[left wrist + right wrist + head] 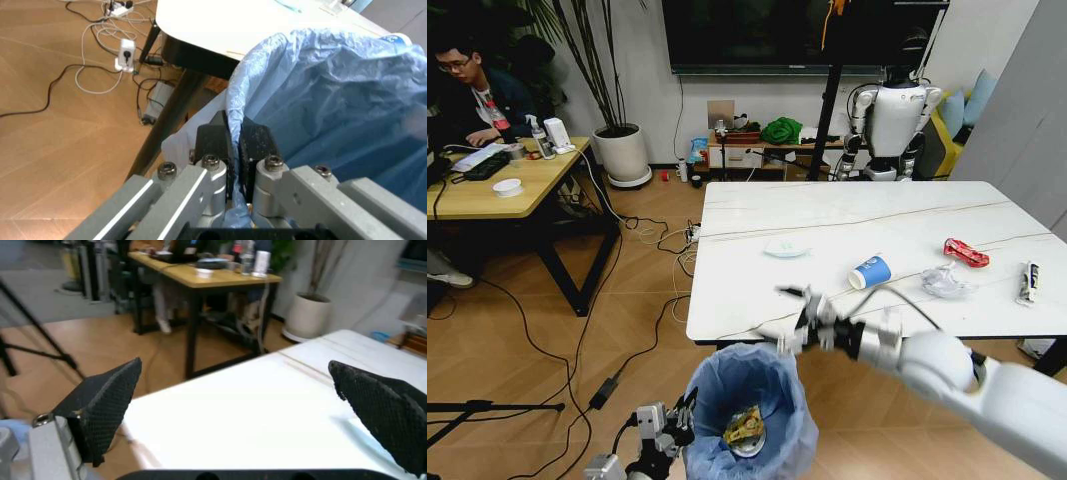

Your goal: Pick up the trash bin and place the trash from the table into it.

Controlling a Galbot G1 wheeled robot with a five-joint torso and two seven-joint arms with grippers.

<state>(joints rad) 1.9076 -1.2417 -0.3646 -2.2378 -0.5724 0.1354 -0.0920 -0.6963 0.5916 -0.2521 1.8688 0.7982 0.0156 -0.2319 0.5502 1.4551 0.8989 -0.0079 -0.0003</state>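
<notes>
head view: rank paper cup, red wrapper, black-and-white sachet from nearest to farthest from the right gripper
From the right gripper, open over the table's near edge:
1. Paper cup, on its side, just right of it.
2. Red wrapper, farther right.
3. Sachet, by the right edge.

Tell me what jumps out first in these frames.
The trash bin with its frilly light-blue bag sits just below the near edge of the marble table, a yellow packet already inside; the left hand is shut on its rim. The right hand hovers open over that edge. A blue-and-white paper cup and red wrapper lie on the tabletop.
</notes>
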